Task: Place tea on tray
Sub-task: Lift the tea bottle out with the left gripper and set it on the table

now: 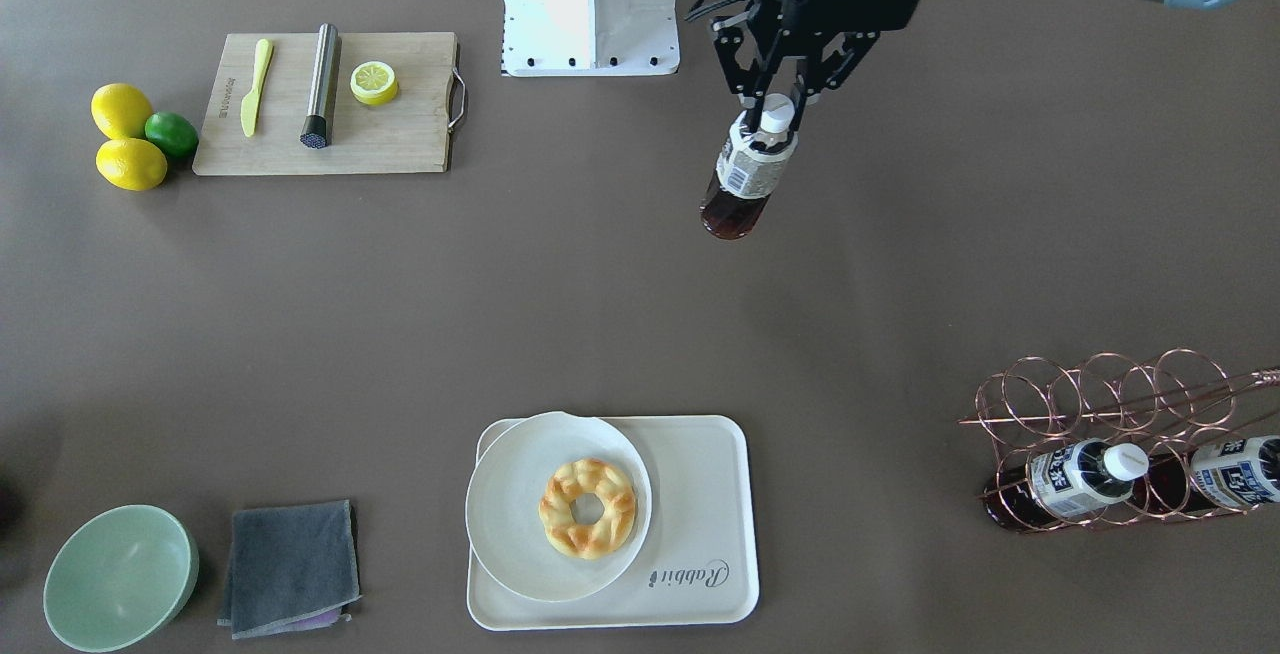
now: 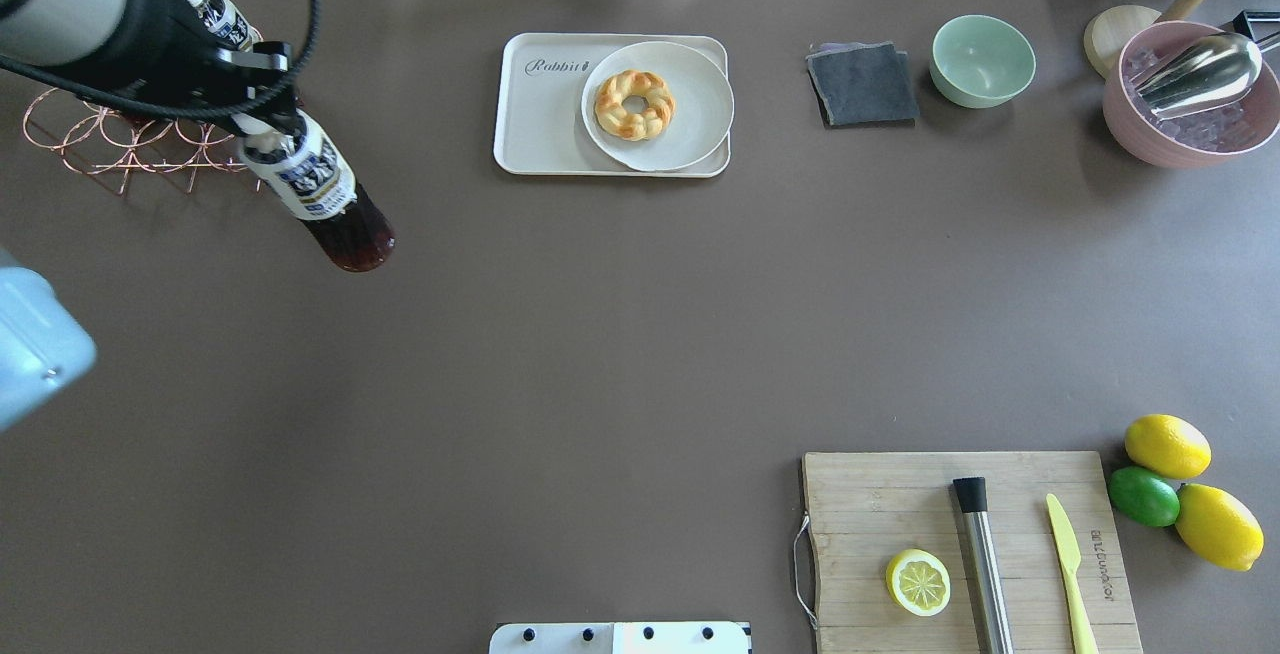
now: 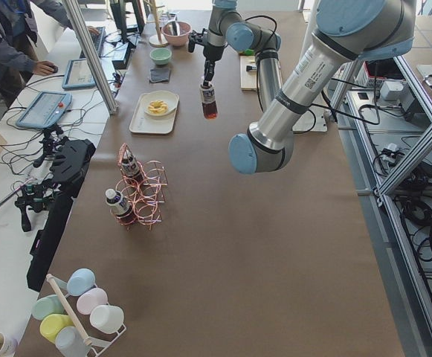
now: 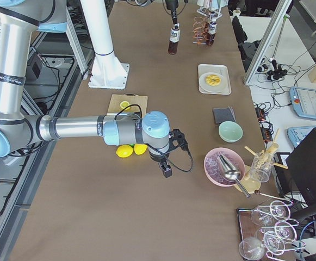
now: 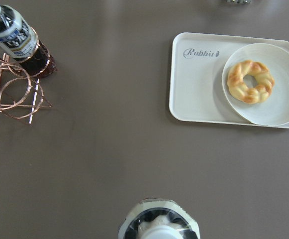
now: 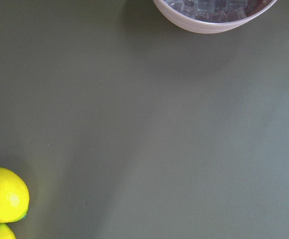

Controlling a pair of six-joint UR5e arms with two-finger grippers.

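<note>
My left gripper (image 1: 770, 114) is shut on the neck of a tea bottle (image 1: 748, 174) with a white cap and holds it upright in the air above the bare table. The same gripper (image 2: 262, 134) and bottle (image 2: 320, 196) show in the overhead view, left of the tray. The cream tray (image 1: 700, 494) with "Rabbit" lettering lies at the far side (image 2: 540, 114) and carries a white plate (image 1: 510, 494) with a donut (image 1: 587, 508). The left wrist view shows the bottle's top (image 5: 159, 226) and the tray (image 5: 194, 84). My right gripper (image 4: 166, 168) shows only in the exterior right view; it is above the table, and I cannot tell whether it is open or shut.
A copper wire rack (image 1: 1100, 404) holds two more tea bottles (image 1: 1085, 479). A cutting board (image 1: 400, 144) carries a half lemon, a knife and a steel rod. Lemons and a lime (image 1: 172, 132), a green bowl (image 1: 120, 574), a grey cloth (image 1: 290, 564) and a pink ice bowl (image 2: 1190, 94) stand around.
</note>
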